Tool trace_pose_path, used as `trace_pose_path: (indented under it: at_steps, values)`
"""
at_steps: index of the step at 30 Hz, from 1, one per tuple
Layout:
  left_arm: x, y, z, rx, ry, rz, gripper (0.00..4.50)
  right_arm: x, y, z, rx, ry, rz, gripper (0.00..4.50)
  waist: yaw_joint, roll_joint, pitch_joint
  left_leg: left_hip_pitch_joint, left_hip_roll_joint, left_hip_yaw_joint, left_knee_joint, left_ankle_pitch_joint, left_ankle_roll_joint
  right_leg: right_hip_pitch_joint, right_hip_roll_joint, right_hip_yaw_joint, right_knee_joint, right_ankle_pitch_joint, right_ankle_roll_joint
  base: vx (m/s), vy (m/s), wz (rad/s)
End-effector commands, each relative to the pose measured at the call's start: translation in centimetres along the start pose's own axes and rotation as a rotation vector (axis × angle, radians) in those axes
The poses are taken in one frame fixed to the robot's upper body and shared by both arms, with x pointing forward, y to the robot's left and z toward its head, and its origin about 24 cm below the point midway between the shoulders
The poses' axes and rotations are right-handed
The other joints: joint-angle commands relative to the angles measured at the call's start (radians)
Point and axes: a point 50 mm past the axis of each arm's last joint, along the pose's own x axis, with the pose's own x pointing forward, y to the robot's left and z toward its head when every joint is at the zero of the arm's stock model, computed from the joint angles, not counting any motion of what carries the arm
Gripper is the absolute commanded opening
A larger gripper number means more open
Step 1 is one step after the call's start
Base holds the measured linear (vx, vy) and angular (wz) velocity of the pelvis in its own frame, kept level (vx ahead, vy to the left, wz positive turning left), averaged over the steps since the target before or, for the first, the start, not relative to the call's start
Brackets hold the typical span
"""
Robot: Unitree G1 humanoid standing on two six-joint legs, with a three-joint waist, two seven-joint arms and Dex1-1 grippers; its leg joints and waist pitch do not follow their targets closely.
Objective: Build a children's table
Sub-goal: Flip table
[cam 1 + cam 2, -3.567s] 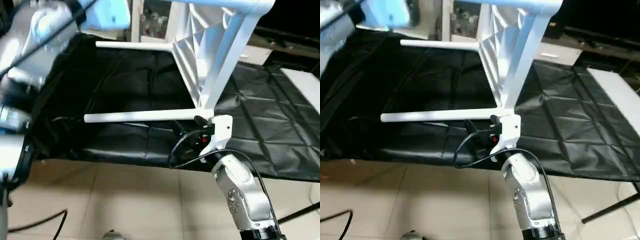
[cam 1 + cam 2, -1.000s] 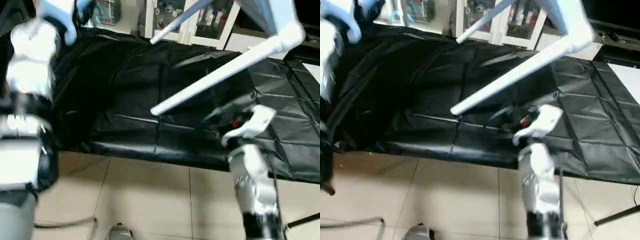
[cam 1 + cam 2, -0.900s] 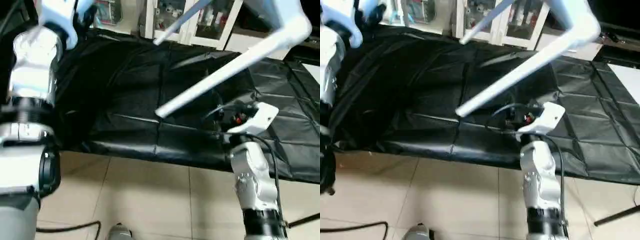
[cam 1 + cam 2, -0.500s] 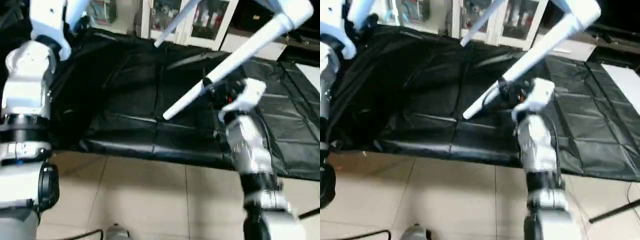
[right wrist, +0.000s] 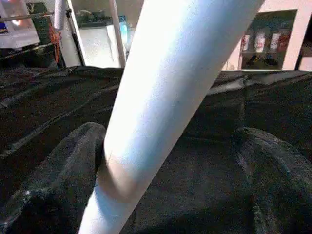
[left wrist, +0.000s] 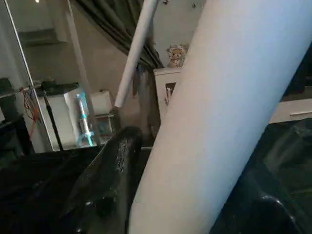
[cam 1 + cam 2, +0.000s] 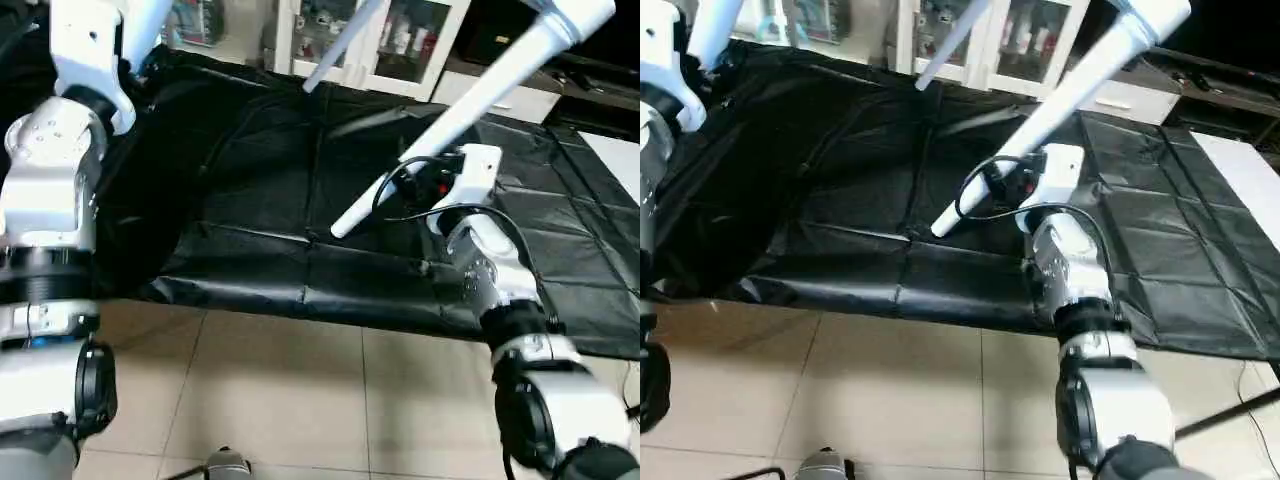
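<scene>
Your children's table is up in the air above the large black-draped work table (image 7: 250, 200), tilted so its long white tapered round legs slant down toward you. One white leg (image 7: 470, 110) runs from the upper right, where it joins a round corner socket (image 7: 575, 15) at the picture's top edge, down to its narrow tip just above the cloth, near the middle of the draped table. A second white leg (image 7: 340, 45) shows farther back, slanting the same way in front of the white glass-fronted cabinet (image 7: 390, 40).

Your right gripper (image 7: 405, 190) sits at the lower stretch of the near leg, with its two black fingers (image 5: 58, 180) spread wide on either side of it. In the right wrist view the leg passes between them, lying against one finger and well clear of the other, so the jaws are not clamped.

Your left gripper (image 6: 195, 195) is raised at the far left. In the left wrist view its black finger (image 6: 107, 180) lies alongside a thick white leg (image 6: 219, 112) that runs through the jaws, which stand about half spread and are closed around that leg.

The tiled floor (image 7: 270, 390) lies below the draped table's near edge.
</scene>
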Motion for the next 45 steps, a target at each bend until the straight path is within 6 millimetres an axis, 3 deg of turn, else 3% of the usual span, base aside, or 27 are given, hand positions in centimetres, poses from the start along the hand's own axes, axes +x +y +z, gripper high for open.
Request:
trace_pose_path:
  at_steps: [1,5,6,8,13,14,16,17,18,20,23,24,31,33,37,38,40,45]
  values:
    - [-0.6,0.8,2.6,-0.104,-0.144,0.05,2.09,-0.1,-1.6,1.5,-0.026,-0.045,-0.058,4.5,-0.009,0.012,-0.094,0.04,0.016,0.005,-0.056,-0.052,-0.042,0.053,-0.056,0.026,-0.04,0.183,-0.201,0.0,0.0,0.0]
    - [-1.3,1.2,1.5,-0.124,-0.121,0.08,2.09,-0.1,-1.8,3.0,-0.06,-0.105,-0.063,4.5,-0.014,0.008,-0.092,0.039,0.014,0.007,-0.055,-0.04,-0.034,0.053,-0.053,0.027,-0.042,0.183,-0.193,0.0,0.0,0.0]
    - [-1.7,1.3,1.0,-0.129,-0.109,0.089,2.08,-0.1,-1.6,3.6,-0.084,-0.13,-0.043,4.5,-0.018,0.001,-0.093,0.039,0.014,0.007,-0.055,-0.039,-0.031,0.053,-0.052,0.028,-0.043,0.182,-0.19,0.0,0.0,0.0]
    - [-1.8,1.3,0.8,-0.132,-0.104,0.092,2.07,-0.2,-1.5,3.8,-0.095,-0.14,-0.037,4.5,-0.02,0.003,-0.093,0.039,0.015,0.005,-0.055,-0.039,-0.032,0.053,-0.052,0.027,-0.041,0.181,-0.187,0.0,0.0,0.0]
    - [-2.5,1.0,-0.1,-0.154,-0.084,0.106,2.0,-0.7,-1.3,4.3,-0.09,-0.189,-0.04,4.5,-0.031,-0.005,-0.089,0.046,0.016,0.003,-0.058,-0.07,-0.055,0.047,-0.048,0.025,-0.045,0.162,-0.169,0.0,0.0,0.0]
    - [-2.8,0.9,-0.6,-0.161,-0.077,0.109,1.98,-1.0,-1.2,4.2,-0.088,-0.195,-0.043,4.5,-0.033,-0.01,-0.088,0.046,0.017,0.004,-0.059,-0.081,-0.057,0.047,-0.049,0.026,-0.047,0.148,-0.166,0.0,0.0,0.0]
    - [-3.2,0.8,-1.2,-0.17,-0.065,0.109,1.89,-1.5,-1.1,3.7,-0.073,-0.192,-0.05,4.5,-0.031,-0.009,-0.087,0.049,0.02,0.003,-0.061,-0.103,-0.067,0.045,-0.052,0.027,-0.049,0.131,-0.158,0.0,0.0,0.0]
    - [-3.4,0.6,-1.5,-0.173,-0.06,0.106,1.89,-1.7,-1.1,3.5,-0.072,-0.187,-0.051,4.5,-0.033,-0.017,-0.086,0.048,0.019,0.002,-0.062,-0.108,-0.07,0.046,-0.049,0.026,-0.051,0.124,-0.151,0.0,0.0,0.0]
    - [-3.5,0.6,-1.6,-0.174,-0.057,0.105,1.84,-1.9,-1.1,3.2,-0.067,-0.183,-0.054,4.5,-0.033,-0.015,-0.088,0.049,0.018,0.002,-0.062,-0.122,-0.074,0.044,-0.05,0.026,-0.052,0.103,-0.146,0.0,0.0,0.0]
    - [-3.6,0.4,-1.9,-0.178,-0.051,0.1,1.77,-2.3,-1.1,2.7,-0.055,-0.173,-0.063,4.5,-0.035,-0.022,-0.085,0.049,0.019,0.002,-0.064,-0.147,-0.081,0.041,-0.051,0.027,-0.057,0.066,-0.14,0.0,0.0,0.0]
    - [-4.2,0.0,-2.8,-0.183,-0.025,0.093,1.62,-3.6,-1.1,1.1,-0.03,-0.14,-0.092,4.5,-0.037,-0.025,-0.083,0.053,0.023,-0.004,-0.068,-0.187,-0.099,0.036,-0.053,0.025,-0.06,0.031,-0.122,0.0,0.0,0.0]
    - [-4.4,-0.1,-3.1,-0.181,-0.015,0.092,1.59,-4.1,-1.1,0.6,-0.029,-0.128,-0.098,4.5,-0.041,-0.033,-0.081,0.051,0.022,-0.003,-0.068,-0.194,-0.099,0.036,-0.052,0.025,-0.061,0.023,-0.12,0.0,0.0,0.0]
    - [-5.4,-1.4,-4.8,-0.199,0.027,0.043,1.55,-7.2,-1.5,-2.5,-0.02,-0.048,-0.191,4.5,-0.038,-0.04,-0.08,0.048,0.021,-0.005,-0.072,-0.234,-0.099,0.033,-0.055,0.028,-0.071,-0.058,-0.091,0.0,0.0,0.0]
    - [-5.5,-2.3,-5.5,-0.21,0.044,-0.016,1.55,-8.2,-1.8,-3.7,-0.035,-0.012,-0.219,4.5,-0.039,-0.039,-0.074,0.05,0.021,-0.005,-0.076,-0.282,-0.108,0.025,-0.056,0.029,-0.081,-0.126,-0.081,0.0,0.0,0.0]
    - [-6.1,-4.8,-6.4,-0.253,0.057,-0.151,1.54,-9.7,-2.0,-5.3,-0.055,0.048,-0.245,4.5,-0.041,-0.04,-0.074,0.05,0.023,-0.007,-0.078,-0.31,-0.108,0.023,-0.057,0.03,-0.086,-0.146,-0.08,0.0,0.0,0.0]
    - [-6.1,-4.8,-6.4,-0.253,0.057,-0.151,1.54,-9.7,-2.0,-5.3,-0.055,0.048,-0.245,4.5,-0.041,-0.041,-0.076,0.048,0.024,-0.009,-0.078,-0.305,-0.107,0.026,-0.058,0.03,-0.083,-0.136,-0.082,0.0,0.0,0.0]
    - [-6.7,-6.6,-7.2,-0.308,0.055,-0.254,1.54,-10.1,-2.3,-5.2,-0.061,0.044,-0.271,4.5,-0.042,-0.039,-0.077,0.05,0.023,-0.006,-0.077,-0.282,-0.101,0.025,-0.055,0.03,-0.081,-0.099,-0.087,0.0,0.0,0.0]
    - [-7.7,-9.3,-7.7,-0.437,0.02,-0.475,1.54,-9.9,-2.4,-4.5,-0.068,0.019,-0.274,4.5,-0.043,-0.041,-0.074,0.051,0.022,-0.004,-0.078,-0.295,-0.098,0.023,-0.056,0.031,-0.086,-0.125,-0.08,0.0,0.0,0.0]
